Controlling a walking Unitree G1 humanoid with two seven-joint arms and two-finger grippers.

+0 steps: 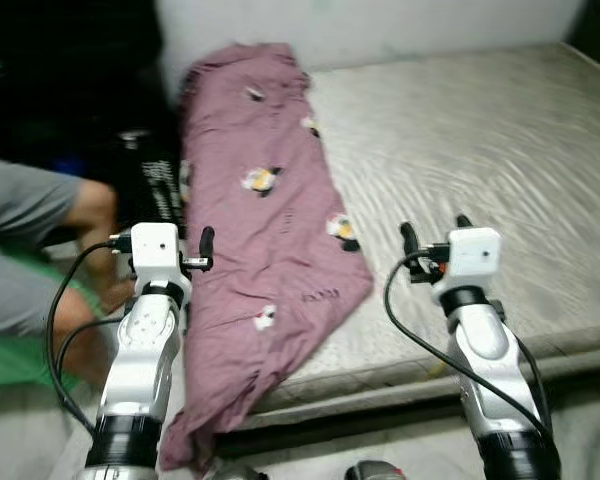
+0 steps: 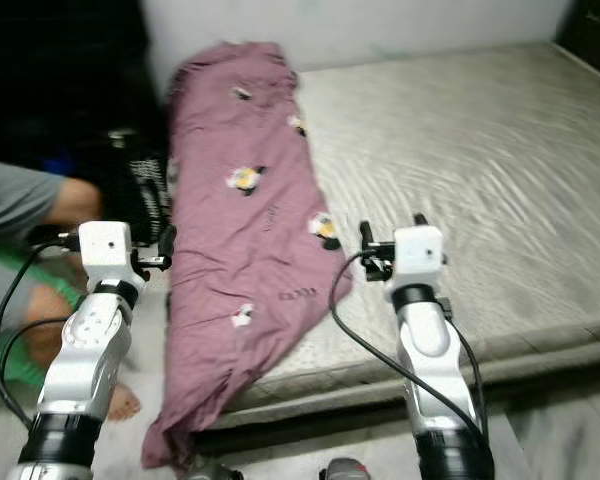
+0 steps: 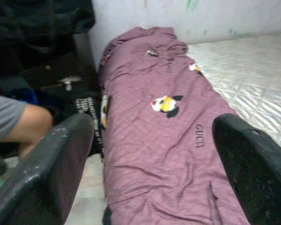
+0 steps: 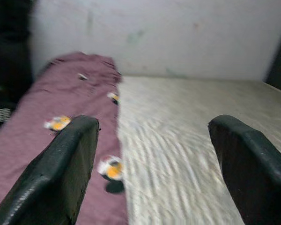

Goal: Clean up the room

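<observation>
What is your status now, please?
Both hands open: left hand over blanket, right hand over mattress. Blanket untouched. Person close on left.

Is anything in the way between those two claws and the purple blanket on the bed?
Nothing visible. The blanket lies folded along the mattress edge, with both the left claw and right claw open and raised just before it. A person sits off to the left, apart.

A bare grey mattress [image 1: 480,160] lay on a low bed against a pale, scuffed wall [image 4: 168,33], with dark furniture [image 3: 37,28] beside it
</observation>
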